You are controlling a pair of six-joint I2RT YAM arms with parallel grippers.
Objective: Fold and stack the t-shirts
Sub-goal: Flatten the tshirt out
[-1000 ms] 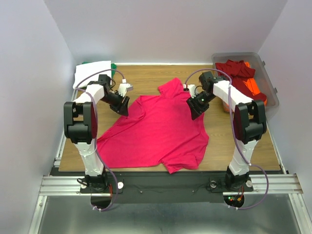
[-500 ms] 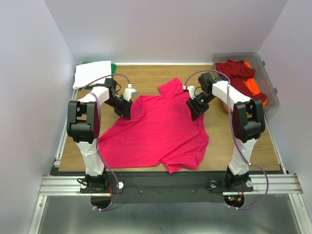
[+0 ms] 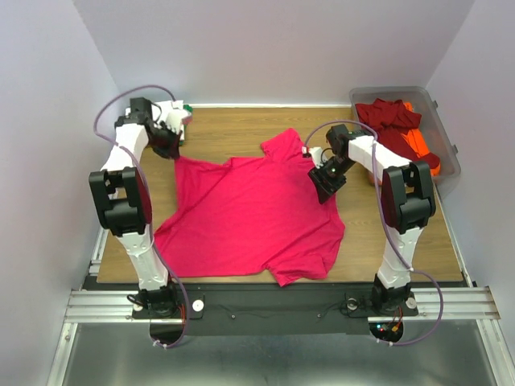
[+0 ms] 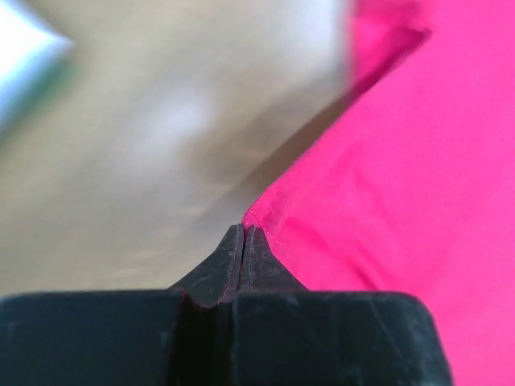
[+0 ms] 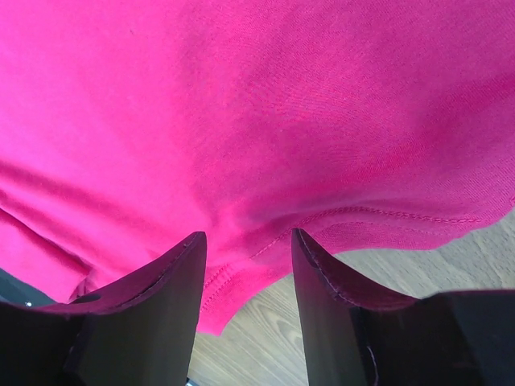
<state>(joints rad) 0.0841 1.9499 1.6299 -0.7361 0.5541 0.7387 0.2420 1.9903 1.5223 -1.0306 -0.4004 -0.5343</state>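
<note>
The bright pink-red t-shirt (image 3: 257,209) lies spread across the middle of the wooden table (image 3: 233,129). My left gripper (image 3: 171,151) is at the back left, shut on the shirt's far-left corner. In the left wrist view the fingertips (image 4: 243,229) pinch the cloth edge (image 4: 402,161) and the table behind is blurred. My right gripper (image 3: 324,186) is low over the shirt's right side. It is open (image 5: 245,237), with the stitched hem of the shirt (image 5: 282,96) lying between its fingers.
A clear grey plastic bin (image 3: 441,108) stands at the back right with a dark red t-shirt (image 3: 386,112) and an orange one (image 3: 420,143) in it. White and green cloth (image 3: 182,110) shows behind my left arm at the back left. Walls close in on three sides.
My left gripper shut on the shirt's left corner and pulled it toward the back left, stretching that side flat. The right gripper stayed open in place.
</note>
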